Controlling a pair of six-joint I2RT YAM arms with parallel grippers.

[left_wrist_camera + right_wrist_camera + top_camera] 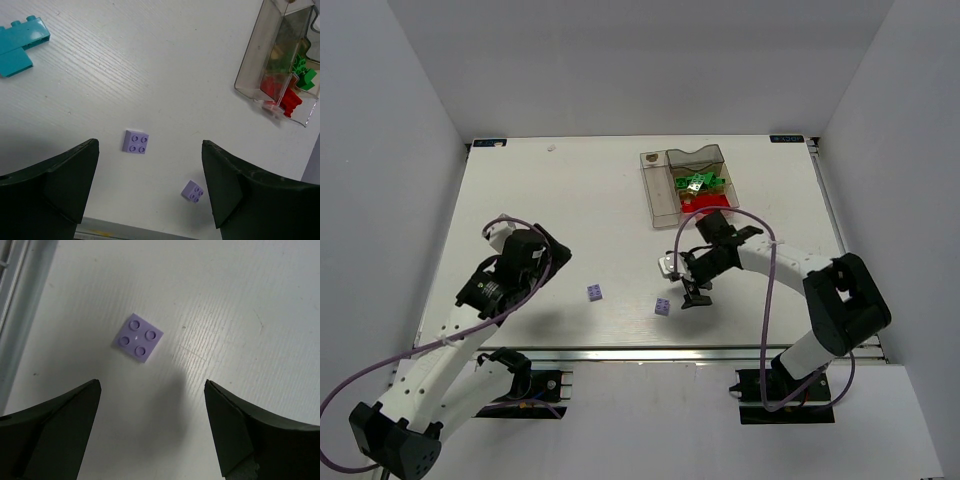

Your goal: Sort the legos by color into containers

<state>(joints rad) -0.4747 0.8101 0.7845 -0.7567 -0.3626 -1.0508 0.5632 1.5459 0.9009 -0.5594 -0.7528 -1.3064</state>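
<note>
**Top external view.** I read the left gripper over the left half of the table, jaws spread and holding nothing. The right gripper hangs near the table's middle, jaws also spread and empty. Two legos lie loose on the table near its front edge: the left lilac brick between the two grippers, and the right lilac brick just beside the right gripper. The containers stand at the back of the table, just right of centre. The green legos sit in a middle compartment, and the red legos in the compartment nearest the arms. The long narrow compartment runs along the block's left side.

**Left wrist view.** The fingers stand wide apart with nothing between them. The left lilac brick lies studs-up on the table ahead of the gap. The right lilac brick lies close to the right-hand finger, not touching it. The teal legos lie at the upper left, well apart from both. The containers show at the upper right, with the red legos and green legos inside.

**Right wrist view.** The fingers are spread and grasp nothing. The right lilac brick lies flat, studs-up, on the table ahead of the gap and slightly left of centre.
</note>
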